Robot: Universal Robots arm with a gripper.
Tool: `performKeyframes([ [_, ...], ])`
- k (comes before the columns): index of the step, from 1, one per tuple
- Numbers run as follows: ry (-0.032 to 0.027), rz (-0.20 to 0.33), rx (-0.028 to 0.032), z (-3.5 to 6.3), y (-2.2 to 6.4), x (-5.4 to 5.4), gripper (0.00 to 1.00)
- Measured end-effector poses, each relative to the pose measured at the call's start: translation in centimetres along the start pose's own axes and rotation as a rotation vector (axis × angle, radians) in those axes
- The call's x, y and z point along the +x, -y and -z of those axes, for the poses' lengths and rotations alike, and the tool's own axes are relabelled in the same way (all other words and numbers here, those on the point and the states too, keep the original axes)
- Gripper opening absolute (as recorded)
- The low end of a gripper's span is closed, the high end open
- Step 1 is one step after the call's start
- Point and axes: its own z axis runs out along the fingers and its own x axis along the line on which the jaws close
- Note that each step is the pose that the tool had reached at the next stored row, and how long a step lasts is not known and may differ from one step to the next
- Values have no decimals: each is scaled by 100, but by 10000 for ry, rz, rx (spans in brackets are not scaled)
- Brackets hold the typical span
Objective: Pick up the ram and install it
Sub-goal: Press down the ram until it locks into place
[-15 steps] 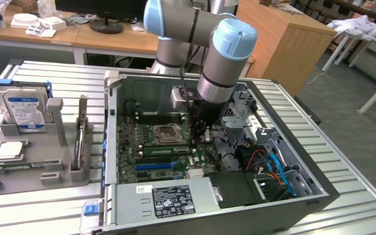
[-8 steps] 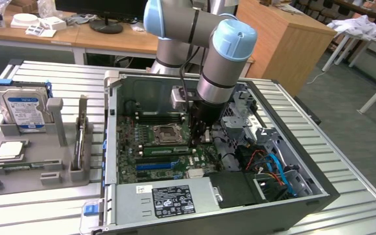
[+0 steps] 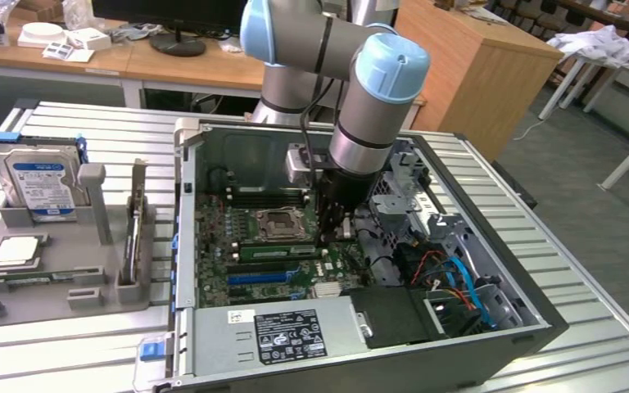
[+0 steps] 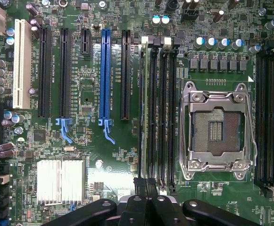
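While shut, pincer (image 4: 145,184) presses ram (image 4: 151,113) — inside case (image 3: 490,270)

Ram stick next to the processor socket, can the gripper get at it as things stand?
Probably yes. The gripper, fingers shut, sits right at one end of the ram stick. The computer case is open, and nothing lies between them.

Your exterior view looks down at an angle from in front of the table, far enough back to take in the whole open computer case (image 3: 533,315) and the arm (image 3: 364,123). Your wrist view faces straight down, close over the motherboard (image 4: 94,94). Both share the empty processor socket (image 3: 278,223) (image 4: 217,129) and neighbouring memory slots (image 4: 158,108).
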Motion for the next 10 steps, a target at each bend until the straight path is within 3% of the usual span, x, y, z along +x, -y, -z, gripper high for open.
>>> performKeyframes([
  [10,1,0,1,-9,0,0,11],
])
